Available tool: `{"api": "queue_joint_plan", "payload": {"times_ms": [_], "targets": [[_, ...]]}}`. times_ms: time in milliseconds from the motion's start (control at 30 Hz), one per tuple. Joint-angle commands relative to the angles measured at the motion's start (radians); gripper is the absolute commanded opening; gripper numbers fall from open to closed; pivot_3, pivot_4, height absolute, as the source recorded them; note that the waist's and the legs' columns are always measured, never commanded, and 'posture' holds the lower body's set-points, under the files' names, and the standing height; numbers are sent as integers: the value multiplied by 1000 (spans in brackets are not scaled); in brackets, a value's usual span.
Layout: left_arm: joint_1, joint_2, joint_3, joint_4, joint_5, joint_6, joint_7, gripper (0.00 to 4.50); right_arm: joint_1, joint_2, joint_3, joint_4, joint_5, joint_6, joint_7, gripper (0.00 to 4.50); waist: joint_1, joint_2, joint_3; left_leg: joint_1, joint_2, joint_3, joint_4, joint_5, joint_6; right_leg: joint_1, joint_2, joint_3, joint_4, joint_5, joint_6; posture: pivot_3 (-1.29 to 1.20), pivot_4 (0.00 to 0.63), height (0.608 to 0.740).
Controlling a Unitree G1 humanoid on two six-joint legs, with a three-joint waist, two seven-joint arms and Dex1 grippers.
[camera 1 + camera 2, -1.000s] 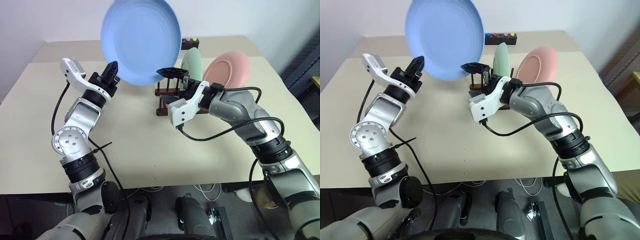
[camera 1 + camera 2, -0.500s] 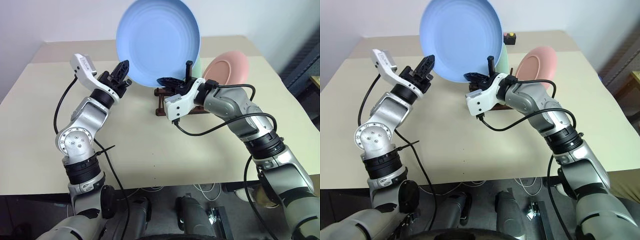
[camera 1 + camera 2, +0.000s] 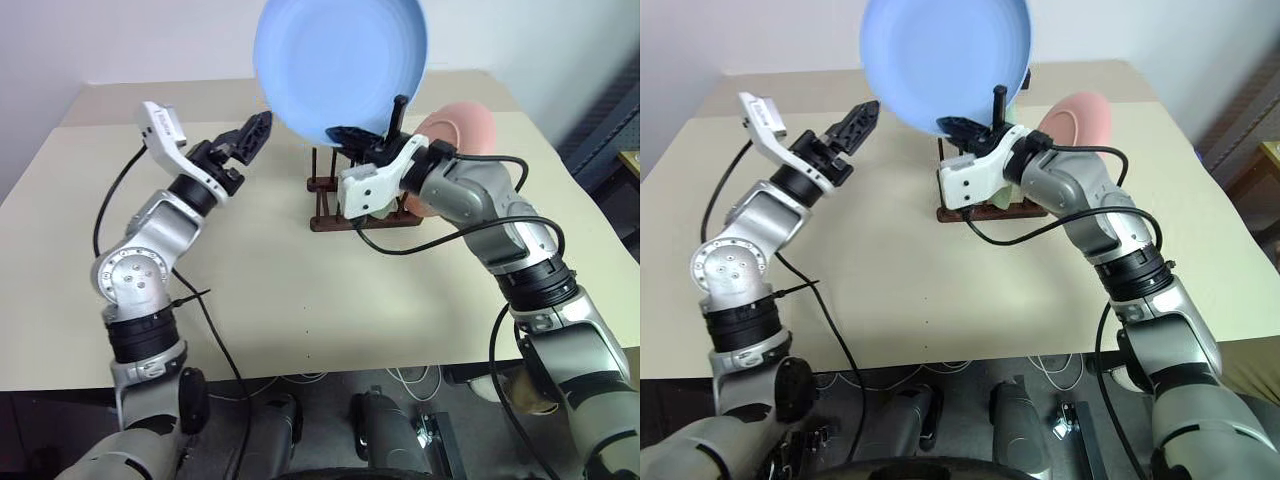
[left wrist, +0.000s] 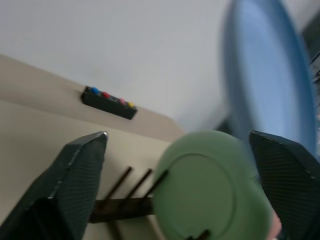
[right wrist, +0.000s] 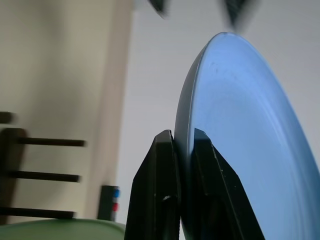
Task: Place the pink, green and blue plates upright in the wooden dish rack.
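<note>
The blue plate [image 3: 340, 60] hangs upright in the air above the wooden dish rack [image 3: 335, 205]. My right gripper [image 5: 182, 150] is shut on the plate's lower edge. The left gripper [image 3: 258, 128] stands open just left of the plate, apart from it, with nothing between its fingers [image 4: 75, 175]. In the rack, the green plate [image 4: 207, 195] stands upright, largely hidden behind my right hand in the head views. The pink plate [image 3: 462, 122] stands upright behind it at the rack's right end.
A small black box with coloured buttons [image 4: 107, 101] lies at the table's far edge behind the rack. The beige table [image 3: 270, 290] stretches bare in front of and left of the rack. Several free pegs [image 5: 45, 175] rise at the rack's left end.
My right gripper has shut on the blue plate's lower edge, and the left gripper has let go and opened. The plate has shifted right and up, over the rack.
</note>
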Motion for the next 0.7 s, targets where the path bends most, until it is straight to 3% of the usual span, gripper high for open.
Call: {"api": "queue_joint_plan", "payload": {"times_ms": [33,167,267,333,500,700], "targets": [[9,54,24,24,3,-43,-97,4468,-81,39,-107,-29,105,50,-41,0,1,0,0,0,0,0,0,0,0,0,0,0,0,0,0,0,150,740],[24,120,-21,24,54,-55,-172,4468,-123,131,-206,-57,324,194,4,0,2,0,0,0,0,0,0,0,0,0,0,0,-1,0,0,0,150,740],[35,180,-78,33,140,-132,-298,4468,-177,288,-382,-157,790,534,62,0,1,1,0,0,1,-1,-1,0,0,0,1,0,-1,1,-1,0,150,740],[47,197,-105,40,191,-190,-347,4468,-210,337,-476,-193,1006,710,51,0,2,2,1,0,2,-1,-2,0,1,0,2,0,-2,2,-3,0,150,740],[64,230,-130,66,238,-233,-442,4468,-274,383,-689,-175,1459,1044,-104,0,2,2,1,0,4,-2,-4,-3,4,-1,3,0,-3,3,-5,0,150,740],[76,275,-166,77,295,-283,-552,4468,-261,409,-794,-114,1777,1221,-313,0,-3,3,1,0,6,0,-12,0,1,-6,2,1,-3,4,-7,0,150,740]]}}
